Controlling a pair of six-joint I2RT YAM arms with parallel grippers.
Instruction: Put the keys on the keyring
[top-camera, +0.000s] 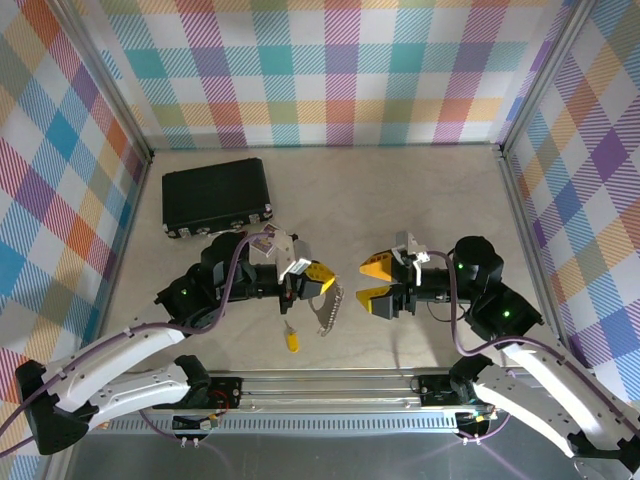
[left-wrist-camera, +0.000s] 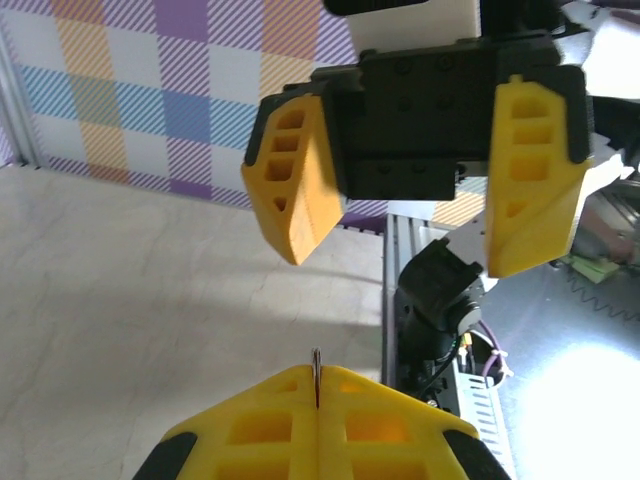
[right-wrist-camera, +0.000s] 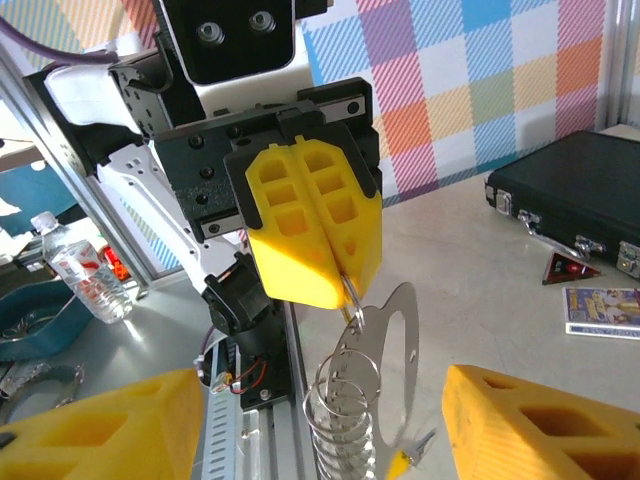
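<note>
The keyring, a flat silver oblong loop with small rings along one side, hangs from my left gripper, which is shut on one of its rings. In the left wrist view the left gripper pinches a thin metal edge. The right wrist view shows the keyring dangling below the left gripper's yellow fingers. My right gripper faces it from the right, open, fingers apart and clear of the metal; the loop hangs ahead of the right gripper. The key, yellow-headed, lies on the table under the keyring, and a bit of the key shows below the loop.
A black case lies at the back left, with a small card beside it. The case and two small cards sit behind the keyring in the right wrist view. Plaid walls close three sides; a metal rail runs along the near edge.
</note>
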